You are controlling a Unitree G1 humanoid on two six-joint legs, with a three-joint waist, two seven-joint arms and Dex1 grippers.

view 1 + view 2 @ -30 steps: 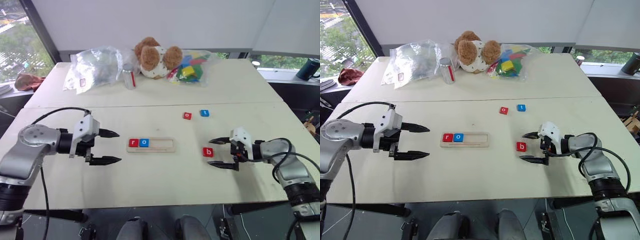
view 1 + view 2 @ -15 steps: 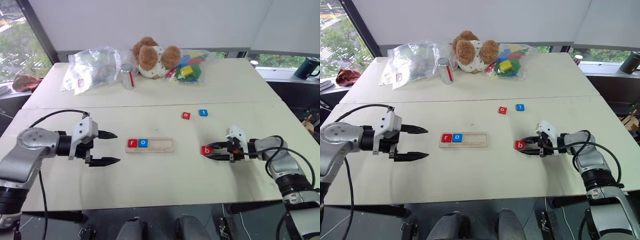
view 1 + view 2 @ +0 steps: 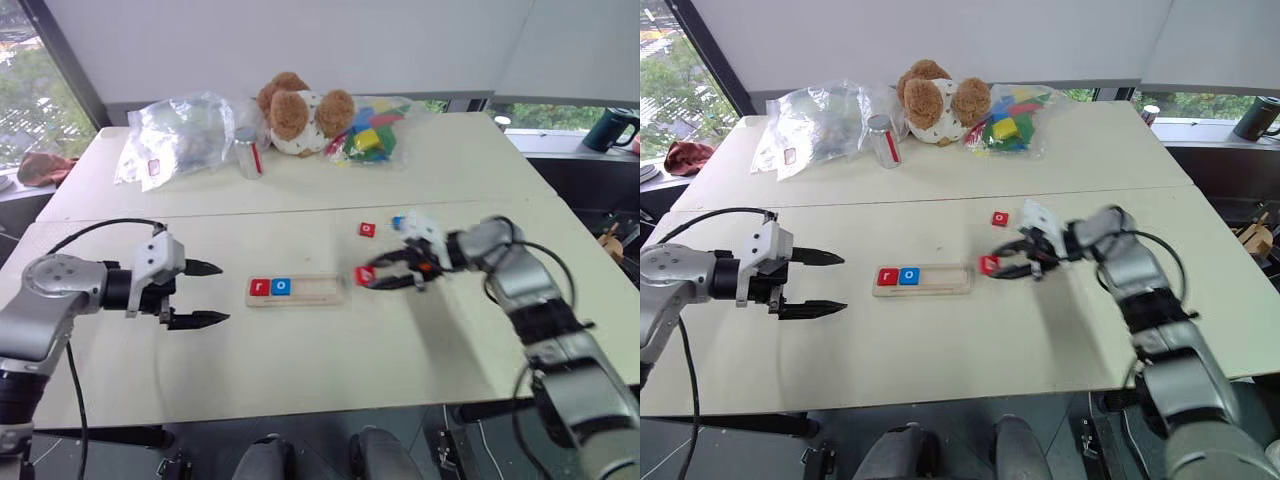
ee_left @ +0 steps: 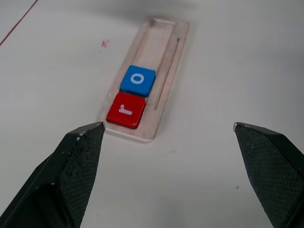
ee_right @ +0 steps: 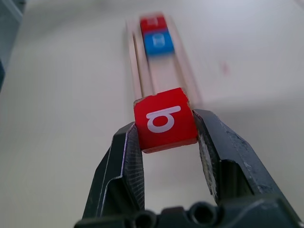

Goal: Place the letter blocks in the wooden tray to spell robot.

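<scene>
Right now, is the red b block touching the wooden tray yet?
Apart. In the right wrist view the red b block sits pinched between the right gripper fingers, held above the table in front of the near end of the wooden tray.

The blue tile (image 3: pixel 399 222) beyond the right tool (image 3: pixel 372 278) is mostly hidden behind it, its letter unreadable. The far tray tiles (image 5: pixel 156 33) blur (right wrist view).

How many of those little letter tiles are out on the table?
5 seen, the fifth partly hidden behind the arm. Red r and blue o sit in the wooden tray, red b is held by the right gripper, red o lies loose beyond it.
</scene>
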